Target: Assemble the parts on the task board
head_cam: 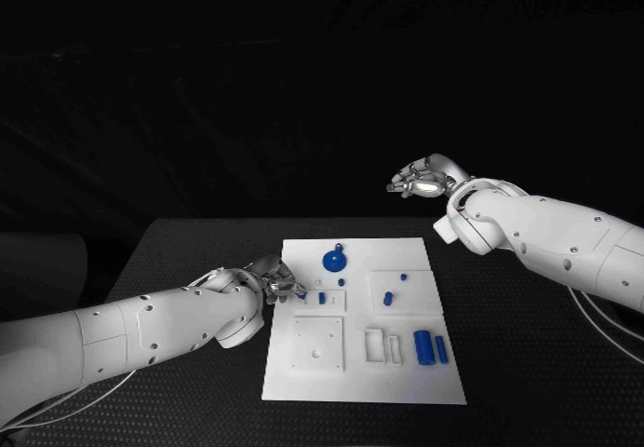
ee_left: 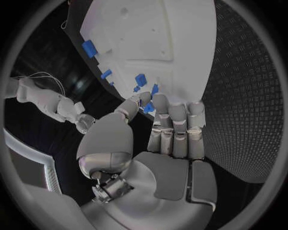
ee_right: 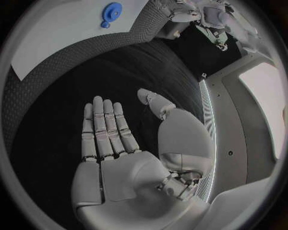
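The white task board [head_cam: 360, 372] lies in the middle of the black table. My left hand [head_cam: 273, 279] rests at the board's left edge and pinches a small blue part [ee_left: 148, 107] between thumb and a fingertip, low over the board. On the board lie a round blue disc [head_cam: 336, 257], a short blue peg [head_cam: 389, 299] and two blue cylinders [head_cam: 431, 347]. My right hand [head_cam: 424, 179] hangs raised beyond the table's far edge, holding nothing. In the right wrist view the right hand [ee_right: 111, 143] is flat with its fingers straight, far from the disc [ee_right: 112, 10].
A raised white square plate [head_cam: 319, 343] and white frame pieces [head_cam: 382, 345] sit on the board's near half. Other small blue parts [ee_left: 89, 48] lie farther along the board [ee_left: 174, 43]. Black table surface runs around the board on both sides.
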Motion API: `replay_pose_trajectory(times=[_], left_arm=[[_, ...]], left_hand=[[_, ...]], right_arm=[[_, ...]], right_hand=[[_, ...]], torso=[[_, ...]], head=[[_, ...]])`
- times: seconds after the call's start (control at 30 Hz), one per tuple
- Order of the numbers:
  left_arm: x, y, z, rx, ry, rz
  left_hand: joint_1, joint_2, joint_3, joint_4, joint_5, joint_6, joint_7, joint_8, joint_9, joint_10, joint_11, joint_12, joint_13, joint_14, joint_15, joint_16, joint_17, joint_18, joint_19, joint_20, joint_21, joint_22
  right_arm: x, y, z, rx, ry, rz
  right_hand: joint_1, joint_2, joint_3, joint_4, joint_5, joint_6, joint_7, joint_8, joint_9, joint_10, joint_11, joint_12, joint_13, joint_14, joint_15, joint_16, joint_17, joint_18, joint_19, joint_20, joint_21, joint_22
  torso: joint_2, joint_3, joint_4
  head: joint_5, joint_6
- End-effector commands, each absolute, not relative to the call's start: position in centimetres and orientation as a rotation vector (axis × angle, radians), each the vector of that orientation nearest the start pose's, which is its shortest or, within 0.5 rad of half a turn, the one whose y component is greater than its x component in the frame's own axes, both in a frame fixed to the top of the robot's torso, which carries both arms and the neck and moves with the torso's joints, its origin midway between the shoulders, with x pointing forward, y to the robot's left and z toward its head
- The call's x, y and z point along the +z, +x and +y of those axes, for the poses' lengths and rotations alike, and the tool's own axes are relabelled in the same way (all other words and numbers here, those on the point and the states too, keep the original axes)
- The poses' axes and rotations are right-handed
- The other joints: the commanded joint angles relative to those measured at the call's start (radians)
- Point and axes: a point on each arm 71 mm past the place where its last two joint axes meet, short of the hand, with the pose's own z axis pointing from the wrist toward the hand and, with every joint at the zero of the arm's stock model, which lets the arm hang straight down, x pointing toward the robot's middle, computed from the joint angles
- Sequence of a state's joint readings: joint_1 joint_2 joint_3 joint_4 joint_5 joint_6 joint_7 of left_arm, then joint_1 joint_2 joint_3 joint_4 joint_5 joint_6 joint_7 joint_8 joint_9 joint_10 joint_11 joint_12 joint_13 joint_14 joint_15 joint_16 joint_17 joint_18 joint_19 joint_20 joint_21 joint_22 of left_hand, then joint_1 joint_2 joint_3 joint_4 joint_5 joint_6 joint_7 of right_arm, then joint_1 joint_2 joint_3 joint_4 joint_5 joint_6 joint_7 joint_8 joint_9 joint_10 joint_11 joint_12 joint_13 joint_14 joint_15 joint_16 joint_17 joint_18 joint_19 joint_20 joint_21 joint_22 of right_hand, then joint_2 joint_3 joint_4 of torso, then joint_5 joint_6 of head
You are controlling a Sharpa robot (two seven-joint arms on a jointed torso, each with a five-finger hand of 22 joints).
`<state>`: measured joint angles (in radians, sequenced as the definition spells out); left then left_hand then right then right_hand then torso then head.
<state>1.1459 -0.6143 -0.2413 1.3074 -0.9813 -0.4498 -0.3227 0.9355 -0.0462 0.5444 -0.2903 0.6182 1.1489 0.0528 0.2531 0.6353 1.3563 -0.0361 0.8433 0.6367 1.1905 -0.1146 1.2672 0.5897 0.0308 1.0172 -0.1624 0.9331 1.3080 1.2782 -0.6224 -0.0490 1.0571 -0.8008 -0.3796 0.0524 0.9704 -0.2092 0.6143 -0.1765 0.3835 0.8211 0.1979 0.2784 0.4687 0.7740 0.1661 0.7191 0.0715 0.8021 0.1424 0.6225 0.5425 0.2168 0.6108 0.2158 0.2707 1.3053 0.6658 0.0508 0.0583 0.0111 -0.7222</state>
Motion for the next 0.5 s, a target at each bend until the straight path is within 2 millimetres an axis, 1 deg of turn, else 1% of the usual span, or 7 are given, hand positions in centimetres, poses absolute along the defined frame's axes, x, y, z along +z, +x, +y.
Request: replay_pose_trajectory(times=[0.03, 0.3, 0.37, 0.5], left_arm=[[-30.26, 48.06, 17.03, -0.517, -0.387, 2.003], [-30.66, 47.99, 16.66, -0.499, -0.343, 2.011], [-30.71, 48.00, 16.57, -0.494, -0.334, 2.011], [-30.82, 48.04, 16.53, -0.490, -0.326, 2.011]], left_hand=[[0.009, -0.002, 0.001, 0.006, -0.004, 0.058, -0.051, 0.107, 0.155, 0.068, -0.069, 0.004, 0.002, 0.049, -0.057, 0.006, 0.002, 0.011, 0.005, -0.094, 0.005, 0.022], [0.009, -0.003, 0.001, 0.006, -0.007, 0.059, -0.051, 0.107, 0.156, 0.067, -0.070, 0.007, 0.005, 0.048, -0.058, 0.008, 0.004, 0.011, 0.005, -0.095, 0.007, 0.022], [0.009, -0.003, 0.001, 0.006, -0.007, 0.059, -0.051, 0.107, 0.156, 0.067, -0.070, 0.008, 0.005, 0.048, -0.058, 0.008, 0.004, 0.011, 0.005, -0.095, 0.007, 0.022], [0.009, -0.003, 0.001, 0.006, -0.007, 0.060, -0.051, 0.106, 0.156, 0.067, -0.070, 0.009, 0.006, 0.048, -0.059, 0.009, 0.005, 0.011, 0.006, -0.095, 0.008, 0.022]], right_arm=[[-16.85, 57.82, -23.62, 0.806, 0.490, 1.570], [-16.85, 57.82, -23.65, 0.806, 0.491, 1.569], [-16.84, 57.81, -23.64, 0.806, 0.490, 1.569], [-16.85, 57.80, -23.63, 0.806, 0.490, 1.570]], right_hand=[[-0.004, 0.000, -0.002, 0.005, 0.003, -0.006, 0.002, 0.006, -0.001, 0.007, -0.001, -0.007, -0.002, -0.005, 0.002, -0.005, -0.001, -0.005, -0.004, 0.005, -0.004, 0.001], [-0.004, 0.000, -0.002, 0.005, 0.003, -0.006, 0.002, 0.006, -0.001, 0.007, -0.001, -0.007, -0.002, -0.005, 0.003, -0.005, -0.002, -0.005, -0.003, 0.005, -0.004, 0.002], [-0.004, 0.000, -0.002, 0.005, 0.004, -0.006, 0.002, 0.006, -0.001, 0.008, -0.001, -0.007, -0.002, -0.005, 0.003, -0.005, -0.002, -0.005, -0.003, 0.005, -0.004, 0.002], [-0.004, 0.000, -0.002, 0.005, 0.004, -0.006, 0.002, 0.006, -0.001, 0.008, -0.001, -0.008, -0.002, -0.005, 0.003, -0.005, -0.002, -0.005, -0.003, 0.005, -0.005, 0.002]], torso=[[0.000, 0.0005, 0.0001], [0.000, 0.0002, -0.0003], [0.000, 0.0009, -0.0007], [0.001, 0.0009, -0.0010]], head=[[-0.001, -0.002], [-0.002, -0.005], [-0.002, -0.005], [-0.003, -0.005]])
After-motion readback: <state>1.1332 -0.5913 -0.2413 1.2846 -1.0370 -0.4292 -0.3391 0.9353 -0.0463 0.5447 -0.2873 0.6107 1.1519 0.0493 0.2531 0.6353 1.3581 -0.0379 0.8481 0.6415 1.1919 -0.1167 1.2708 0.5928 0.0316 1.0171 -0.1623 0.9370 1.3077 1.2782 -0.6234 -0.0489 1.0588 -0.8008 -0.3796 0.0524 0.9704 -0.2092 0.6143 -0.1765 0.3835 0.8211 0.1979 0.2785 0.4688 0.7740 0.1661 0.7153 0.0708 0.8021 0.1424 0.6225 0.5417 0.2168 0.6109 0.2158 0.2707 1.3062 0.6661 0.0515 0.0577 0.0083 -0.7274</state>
